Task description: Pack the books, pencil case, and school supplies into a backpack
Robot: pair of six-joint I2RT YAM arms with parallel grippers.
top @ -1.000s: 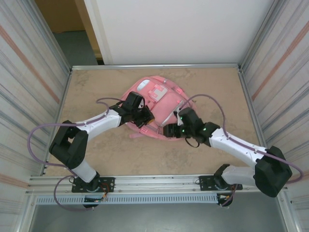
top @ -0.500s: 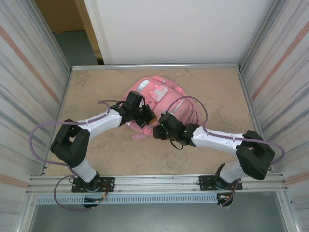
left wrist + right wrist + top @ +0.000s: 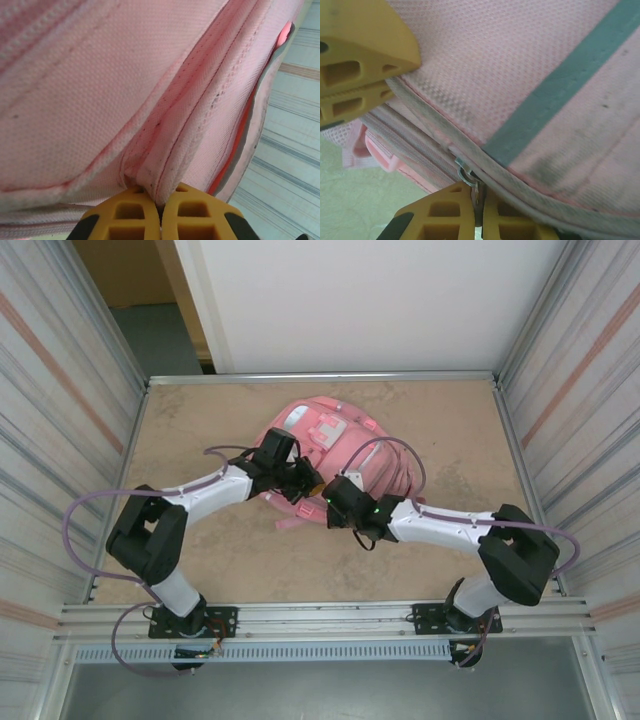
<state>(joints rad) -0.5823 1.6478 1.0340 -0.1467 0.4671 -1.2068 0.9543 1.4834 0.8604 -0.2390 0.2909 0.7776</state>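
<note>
Backpack (image 3: 330,443), soft pink woven fabric with piped seams, lies mid-table (image 3: 200,420) toward the back. We see the right gripper (image 3: 477,200), open and farther right a second ago, now at the bag's near edge, closed on the small metal zip pull (image 3: 466,174) (ready, we judge, to work the zipper). The left gripper (image 3: 161,200) stays clamped on a folded seam, steadying the backpack.

Pink backpack (image 3: 345,445) across the middle of the counter (image 3: 190,420), left arm (image 3: 205,495) and right arm (image 3: 445,525) meeting at its near edge, open counter at both sides and behind it, walls (image 3: 60,390) all around.
</note>
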